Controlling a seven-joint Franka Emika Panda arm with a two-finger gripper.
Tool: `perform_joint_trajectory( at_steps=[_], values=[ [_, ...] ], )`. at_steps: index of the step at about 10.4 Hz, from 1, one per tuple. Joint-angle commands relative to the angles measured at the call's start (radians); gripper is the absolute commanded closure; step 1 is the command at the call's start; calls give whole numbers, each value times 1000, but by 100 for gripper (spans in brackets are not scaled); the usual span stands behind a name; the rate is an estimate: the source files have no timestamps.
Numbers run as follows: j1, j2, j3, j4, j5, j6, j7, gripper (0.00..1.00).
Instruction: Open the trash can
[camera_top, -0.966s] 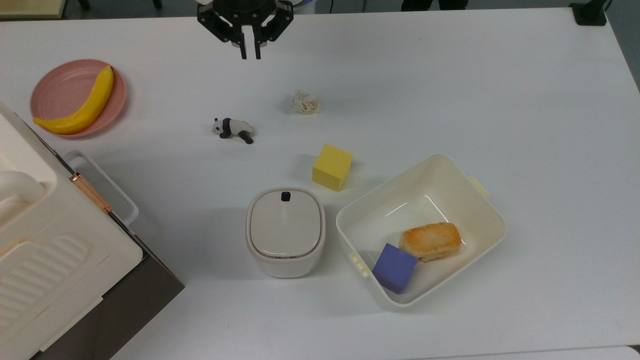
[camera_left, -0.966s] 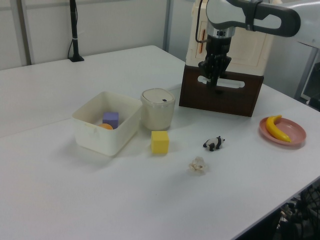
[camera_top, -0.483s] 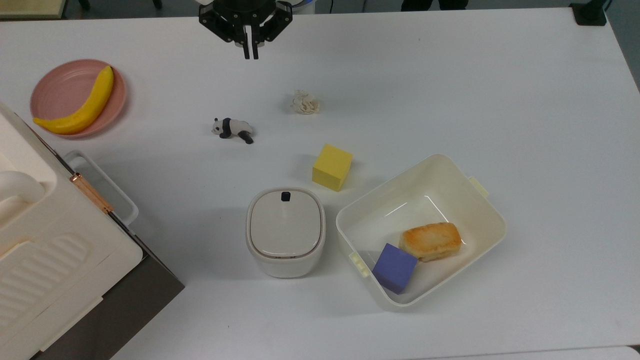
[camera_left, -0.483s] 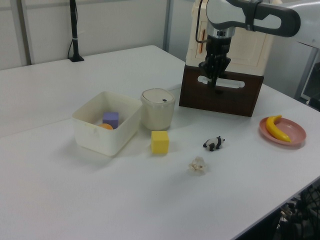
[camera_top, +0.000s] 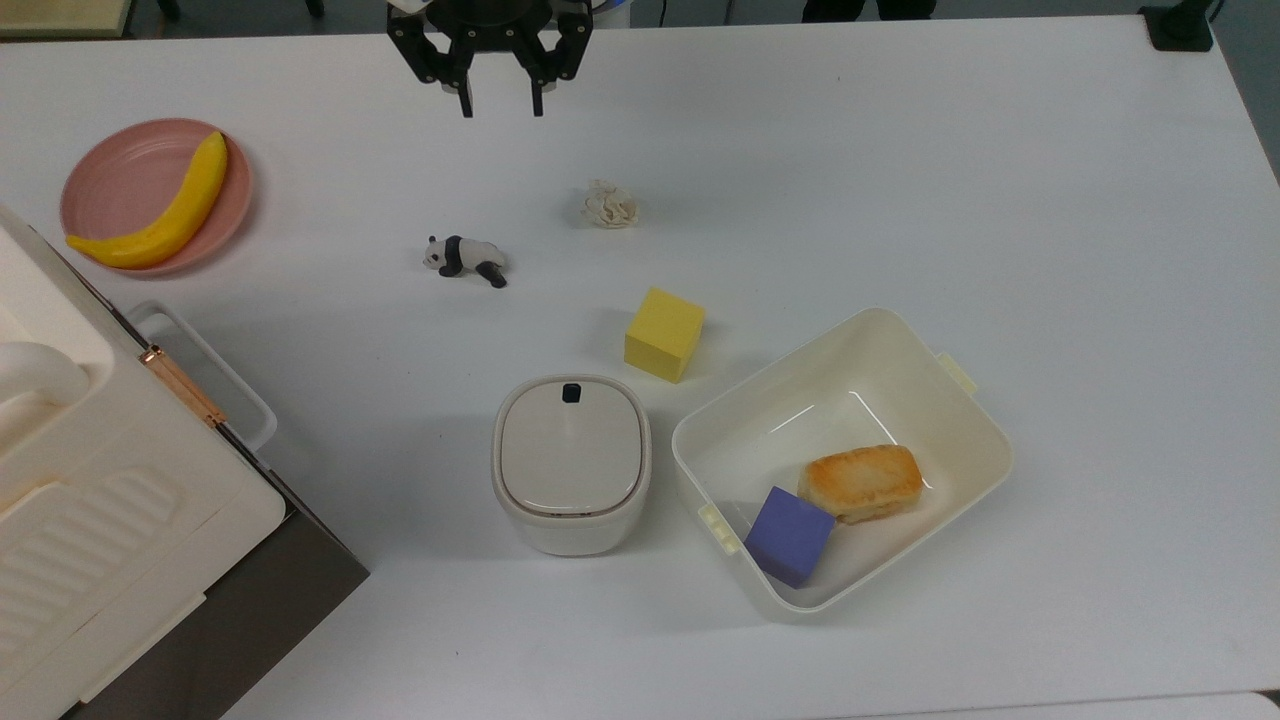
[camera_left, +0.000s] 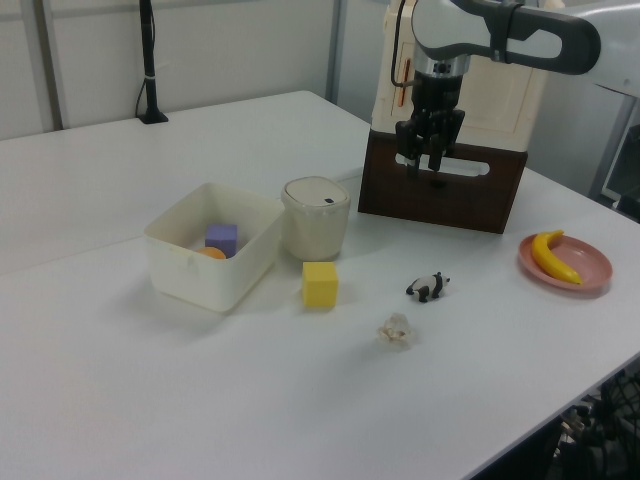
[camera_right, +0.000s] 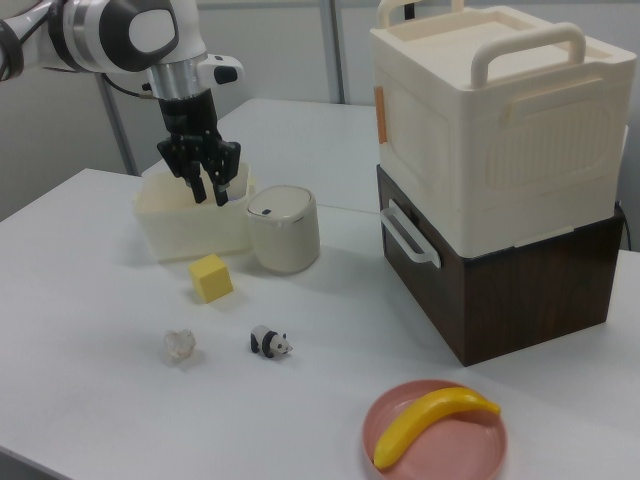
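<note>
The trash can (camera_top: 570, 465) is a small cream-white rounded-square bin, standing on the white table with its flat lid down and a black button (camera_top: 571, 393) at the lid's far edge. It stands beside the tub in the left view (camera_left: 316, 218) and the right view (camera_right: 283, 230). My gripper (camera_top: 501, 108) hangs open above the table's far edge in the top view, well away from the bin, with nothing between its fingers. It is also in the left view (camera_left: 424, 168) and the right view (camera_right: 208, 195).
A cream tub (camera_top: 985, 415) with a bread piece and a purple cube sits right of the bin in the top view. A yellow cube (camera_top: 665, 334), toy panda (camera_top: 465, 258) and crumpled paper (camera_top: 610, 205) lie between gripper and bin. A pink plate (camera_top: 120, 170) holds a banana; a big white appliance (camera_top: 100, 500) stands at left.
The gripper's fingers first drew almost together, then spread wide apart. The arm stayed in place. Nothing on the table moved.
</note>
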Motion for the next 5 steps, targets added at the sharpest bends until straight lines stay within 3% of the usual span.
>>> perform_joint_trajectory(
  at_steps=[1, 4, 5],
  values=[
    [3, -10, -3, -8, 8, -20, -21, 88],
    [5, -6, -3, -2, 10, -12, -21, 100],
    [6, 17, -3, 5, 5, 14, -21, 100]
  ],
)
